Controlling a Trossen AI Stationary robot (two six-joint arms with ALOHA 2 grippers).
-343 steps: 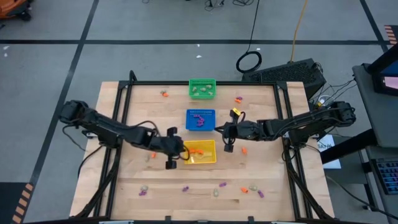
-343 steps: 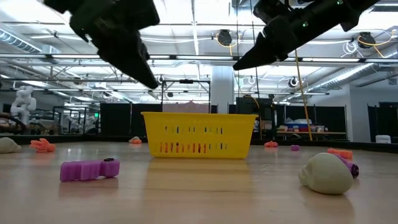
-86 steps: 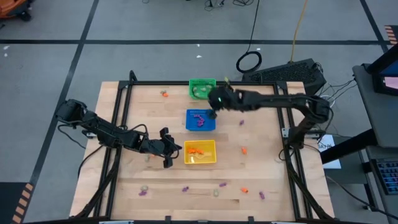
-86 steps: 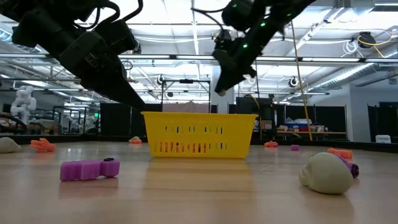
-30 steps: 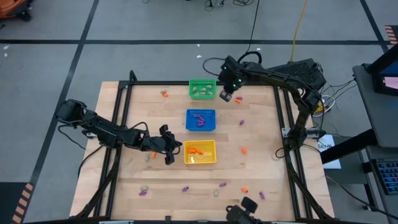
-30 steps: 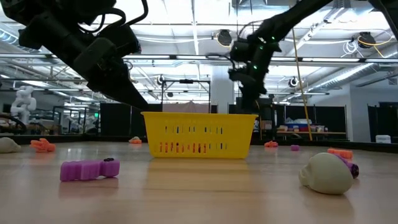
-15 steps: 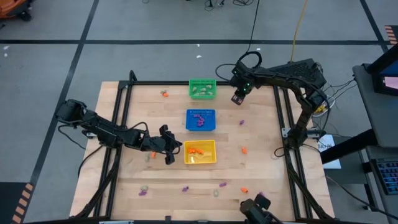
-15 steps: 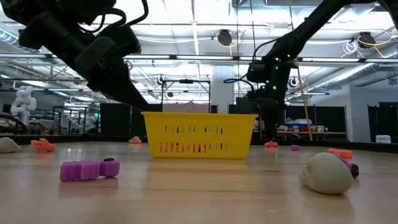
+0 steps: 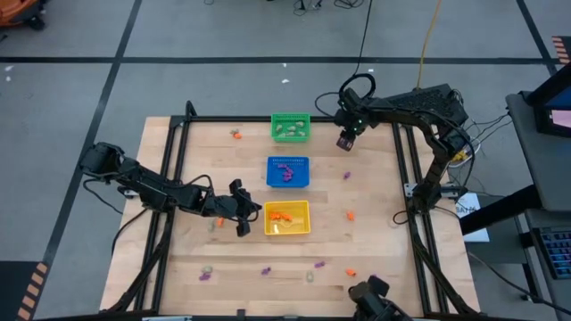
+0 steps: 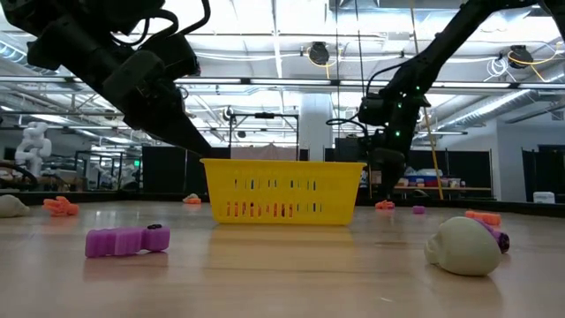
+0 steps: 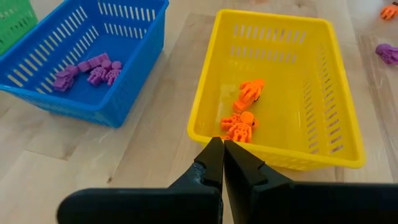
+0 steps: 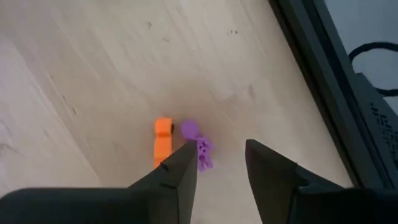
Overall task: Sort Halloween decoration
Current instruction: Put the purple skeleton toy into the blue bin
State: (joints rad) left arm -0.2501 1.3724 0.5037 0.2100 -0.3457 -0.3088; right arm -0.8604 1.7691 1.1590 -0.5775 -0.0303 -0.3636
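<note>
My right gripper (image 12: 219, 163) hangs open, pointing down, over the table's far right part, just right of the green basket (image 9: 290, 127). Below it on the wood lie a purple trinket (image 12: 198, 147) and an orange trinket (image 12: 163, 140) side by side; the purple one shows beside one fingertip. My left gripper (image 11: 222, 145) is shut and holds nothing, hovering at the yellow basket's (image 11: 280, 93) left rim. Orange figures (image 11: 244, 112) lie in the yellow basket, purple ones (image 11: 87, 67) in the blue basket (image 9: 288, 171), pale ones in the green.
Loose trinkets lie scattered: a purple one (image 9: 346, 176), orange ones (image 9: 350, 215) (image 9: 235, 135), and several along the near edge (image 9: 318, 265). A pale skull (image 10: 463, 245) and a purple figure (image 10: 126, 240) lie close to the low camera. A black frame rail (image 12: 323, 68) borders the far right.
My right gripper has moved from beside the blue basket toward the table's far edge and has come down, so that it now stands over the orange and purple trinkets there. My left arm has shifted only a little.
</note>
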